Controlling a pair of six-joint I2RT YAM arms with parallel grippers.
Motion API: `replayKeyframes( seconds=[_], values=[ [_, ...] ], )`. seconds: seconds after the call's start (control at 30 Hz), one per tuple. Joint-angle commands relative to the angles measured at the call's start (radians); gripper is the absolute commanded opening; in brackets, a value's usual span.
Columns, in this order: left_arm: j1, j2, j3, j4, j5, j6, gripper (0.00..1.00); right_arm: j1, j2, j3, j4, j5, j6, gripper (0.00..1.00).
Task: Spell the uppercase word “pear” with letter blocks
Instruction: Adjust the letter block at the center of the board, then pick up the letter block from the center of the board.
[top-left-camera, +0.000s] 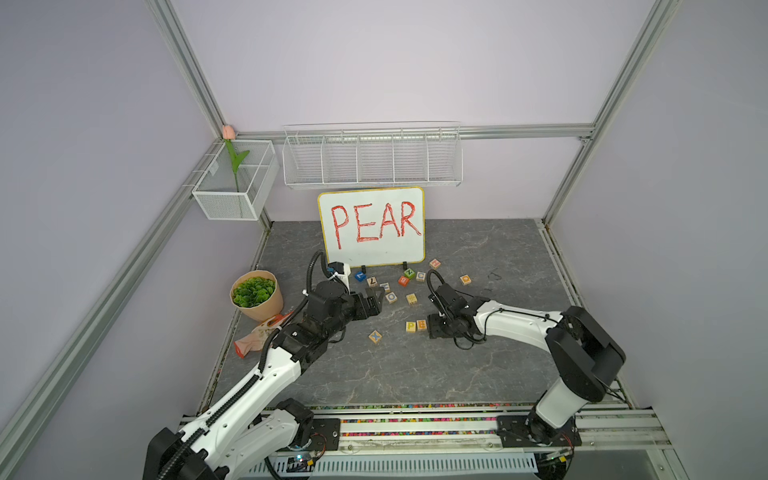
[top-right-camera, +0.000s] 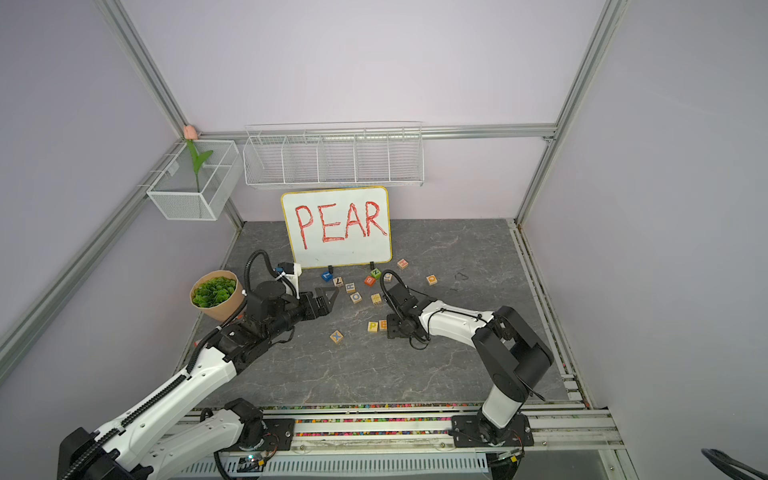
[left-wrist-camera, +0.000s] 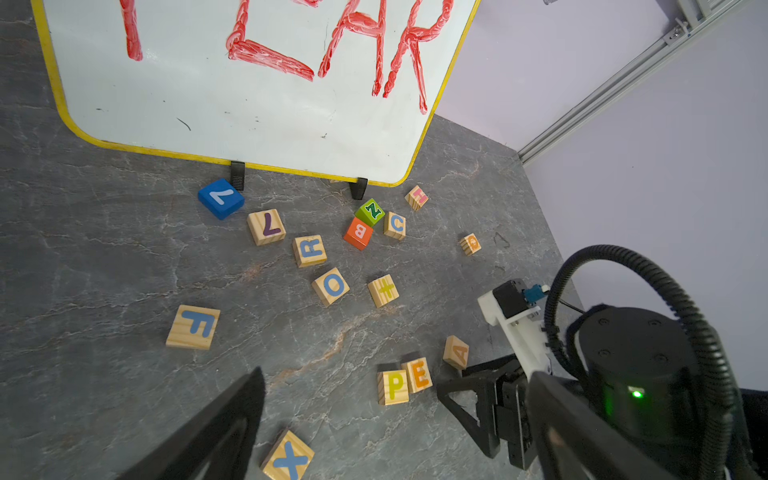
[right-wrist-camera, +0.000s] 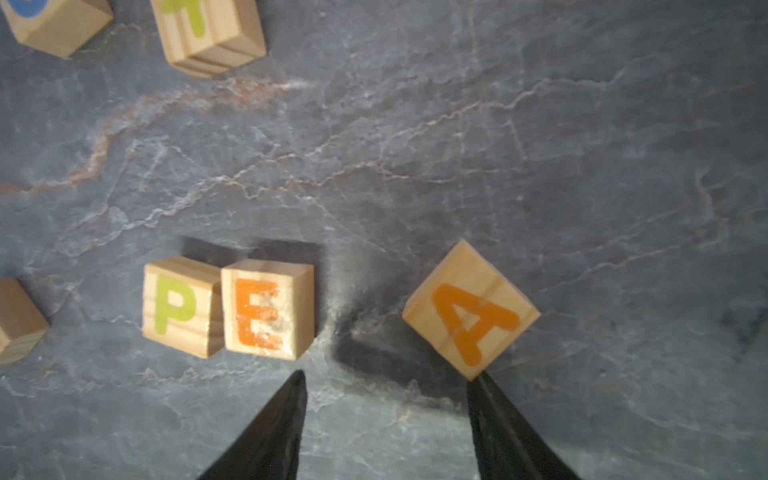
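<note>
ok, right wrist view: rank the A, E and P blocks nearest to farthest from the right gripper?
1. A block: corner right at one fingertip of the right gripper, turned diagonal, apart from the other two.
2. E block: the pair's end toward the gripper, set against P.
3. P block: beyond E, on its far side.

1. Both top views are evenly and softly lit. The lilac walls (top-left-camera: 415, 62) show no glare, and the arms cast only faint shadows on the grey tabletop (top-left-camera: 478, 365).
2. Toward the edges of both top views the frame rails (top-left-camera: 189, 70) splay and bend with wide-angle distortion.
3. The left wrist view is bright and crisp at mid-distance. The whiteboard (left-wrist-camera: 249, 104) carries a mild sheen, and the close black fingers (left-wrist-camera: 224, 428) are out of focus.
4. The right wrist view is dimmer, bluish and slightly soft. The P block (right-wrist-camera: 180, 305) and E block (right-wrist-camera: 268, 309) throw dark shadows away from the fingertips (right-wrist-camera: 282, 428). A heavy shadow lies beside the A block (right-wrist-camera: 471, 309).
</note>
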Motion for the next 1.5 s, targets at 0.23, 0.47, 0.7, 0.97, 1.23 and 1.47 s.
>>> replayKeyframes(
  seconds=[0.23, 0.47, 0.7, 0.97, 1.23, 1.47],
  values=[
    [-0.002, -0.028, -0.023, -0.009, -0.027, -0.009, 0.99, 0.008, -0.057, 0.044, -0.021, 0.078, -0.054, 0.65],
    [-0.002, -0.010, -0.015, -0.001, -0.016, -0.006, 0.99, -0.037, -0.052, 0.052, -0.099, 0.286, -0.209, 0.66],
    [-0.002, -0.014, -0.012, -0.015, -0.023, -0.006, 0.99, -0.060, -0.033, 0.025, -0.011, 0.207, -0.343, 0.68],
    [-0.003, -0.015, -0.009, -0.031, -0.038, -0.013, 0.99, -0.067, 0.010, 0.017, 0.050, 0.138, -0.322, 0.70],
    [-0.002, -0.014, -0.006, -0.038, -0.043, -0.013, 0.99, -0.072, 0.048, 0.020, 0.047, 0.146, -0.305, 0.63],
    [-0.003, -0.007, -0.006, -0.035, -0.041, -0.014, 0.99, -0.072, 0.067, 0.019, 0.039, 0.134, -0.277, 0.49]
  ],
)
